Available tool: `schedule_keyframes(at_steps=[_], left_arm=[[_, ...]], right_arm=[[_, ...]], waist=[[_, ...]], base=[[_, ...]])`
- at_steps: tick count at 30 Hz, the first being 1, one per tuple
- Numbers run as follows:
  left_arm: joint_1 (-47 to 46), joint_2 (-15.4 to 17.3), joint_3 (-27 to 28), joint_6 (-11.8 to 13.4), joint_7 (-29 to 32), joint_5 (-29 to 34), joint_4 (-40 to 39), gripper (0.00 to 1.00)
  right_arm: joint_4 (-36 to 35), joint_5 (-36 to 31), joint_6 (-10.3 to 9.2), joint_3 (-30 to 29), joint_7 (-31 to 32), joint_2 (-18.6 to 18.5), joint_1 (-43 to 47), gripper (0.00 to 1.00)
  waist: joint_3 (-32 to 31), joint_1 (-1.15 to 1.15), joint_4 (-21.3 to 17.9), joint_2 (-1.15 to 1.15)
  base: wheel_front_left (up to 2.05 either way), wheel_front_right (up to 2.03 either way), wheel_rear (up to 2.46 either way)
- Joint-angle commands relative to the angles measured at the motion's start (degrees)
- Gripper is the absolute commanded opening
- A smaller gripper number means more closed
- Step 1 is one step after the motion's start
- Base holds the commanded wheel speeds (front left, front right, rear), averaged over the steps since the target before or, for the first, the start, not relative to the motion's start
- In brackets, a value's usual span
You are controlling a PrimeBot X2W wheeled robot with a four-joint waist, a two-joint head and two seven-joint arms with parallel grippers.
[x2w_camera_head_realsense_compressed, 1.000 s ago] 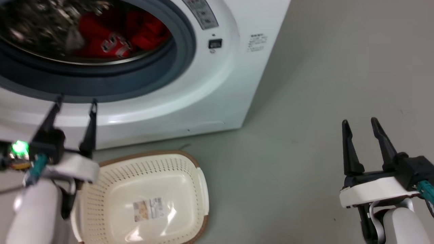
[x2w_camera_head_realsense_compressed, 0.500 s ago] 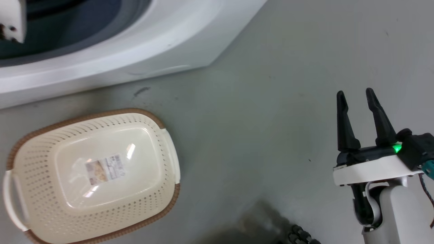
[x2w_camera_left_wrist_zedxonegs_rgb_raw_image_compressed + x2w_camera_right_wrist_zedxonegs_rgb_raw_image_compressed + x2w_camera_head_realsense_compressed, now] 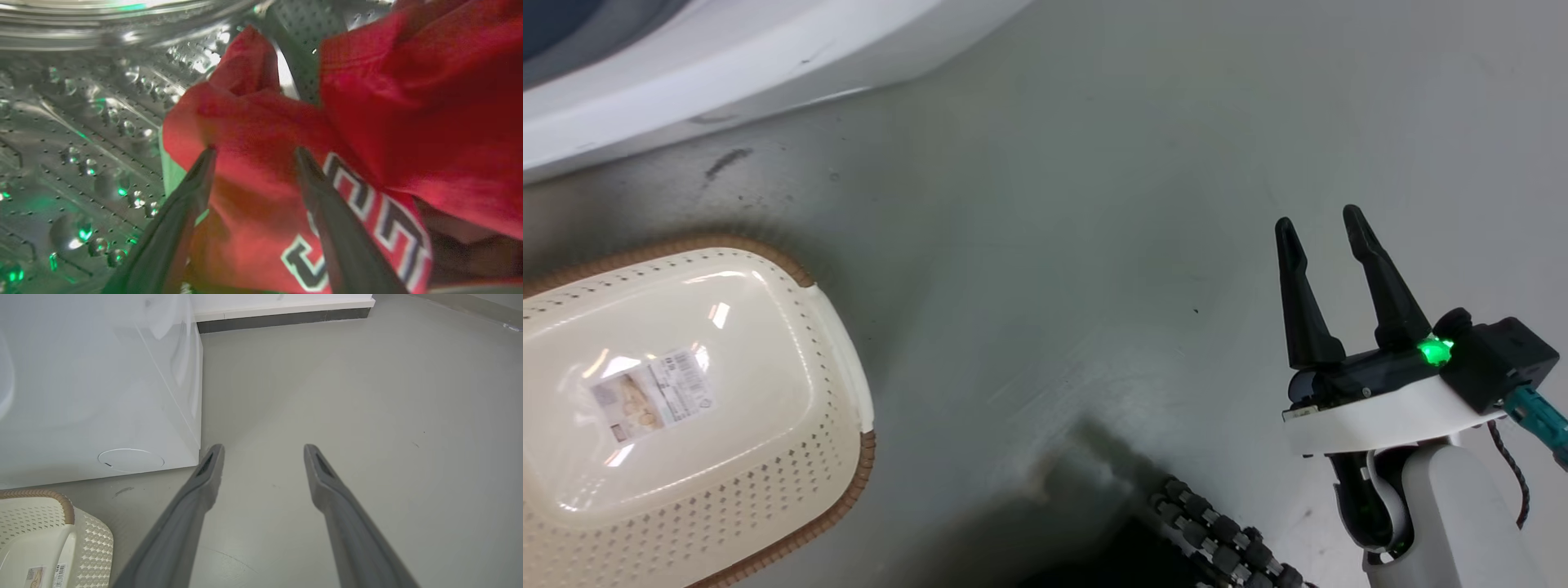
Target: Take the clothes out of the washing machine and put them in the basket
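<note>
In the left wrist view my left gripper is open inside the steel drum of the washing machine, its two fingers straddling a fold of the red clothes; a jersey with black, white-edged lettering lies under the right finger. The cream basket with a brown rim sits empty on the floor at the lower left of the head view, below the washing machine's white front. My right gripper hangs open over bare floor at the right, holding nothing. The right wrist view shows the right gripper, the machine's side and the basket's corner.
Grey floor spreads between the basket and my right arm. A dark ribbed part of the robot's base shows at the bottom of the head view. A white wall with a dark skirting runs behind the machine.
The head camera has tilted down and turned, so most of the porthole and the left arm have left the head view. My right gripper stays open.
</note>
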Motion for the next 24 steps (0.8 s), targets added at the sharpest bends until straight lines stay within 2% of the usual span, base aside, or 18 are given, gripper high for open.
schedule_keyframes(at_steps=[1,6,11,12,13,17,20,22,24], left_arm=[[-1.3,0.9,-1.0,0.1,2.3,-0.2,0.2,1.0],[-2.7,2.3,-4.2,0.1,7.9,-0.7,1.0,1.0],[-2.1,2.6,-4.6,0.1,9.8,-1.4,2.8,1.0],[-2.0,2.7,-4.8,0.2,10.2,-1.4,3.2,0.81],[-1.9,2.8,-4.9,0.1,10.4,-1.4,3.4,0.0],[-2.3,2.4,-4.8,0.2,9.2,-2.5,3.6,0.0],[-1.2,4.1,-5.4,0.2,7.0,-1.5,3.8,0.0],[-1.4,4.6,-5.9,0.2,3.4,-1.2,2.4,0.0],[-0.8,3.4,-5.8,0.2,0.0,-2.0,2.1,0.0]], right_arm=[[-0.7,0.8,-0.06,0.2,-0.1,0.1,-0.7,1.0],[-3.0,2.2,-0.06,0.8,-0.1,0.1,0.2,1.0],[-4.6,3.9,-0.06,0.7,-0.1,0.1,0.3,1.0],[-4.9,3.9,-0.06,0.8,-0.1,0.1,0.2,1.0],[-5.1,3.9,-0.06,0.9,-0.1,0.1,0.1,1.0],[-5.6,3.7,-0.06,1.2,-0.1,0.1,0.0,1.0],[-5.0,3.5,-0.06,1.9,-0.1,0.1,0.0,1.0],[-4.6,3.0,-0.06,2.0,-0.1,0.1,-0.9,1.0],[-4.6,3.0,-0.06,0.7,-0.1,0.1,-1.8,1.0]], waist=[[1.9,-0.01,-1.6,0.0],[3.3,-0.01,-1.2,0.0],[4.2,-0.01,-0.9,0.0],[4.3,-0.01,-0.9,0.0],[4.4,-0.01,-0.8,0.0],[4.6,-0.01,-0.7,0.0],[3.5,-0.01,-1.5,0.0],[3.1,-0.01,-1.5,0.0],[2.4,-0.01,-0.6,0.0]], base=[[0.0,0.0,0.0],[0.0,0.0,0.0],[0.0,0.0,0.0],[0.0,0.0,0.0],[0.0,0.0,0.0],[0.0,0.0,0.0],[0.0,0.0,0.0],[0.0,0.0,0.0],[0.0,0.0,0.0]])
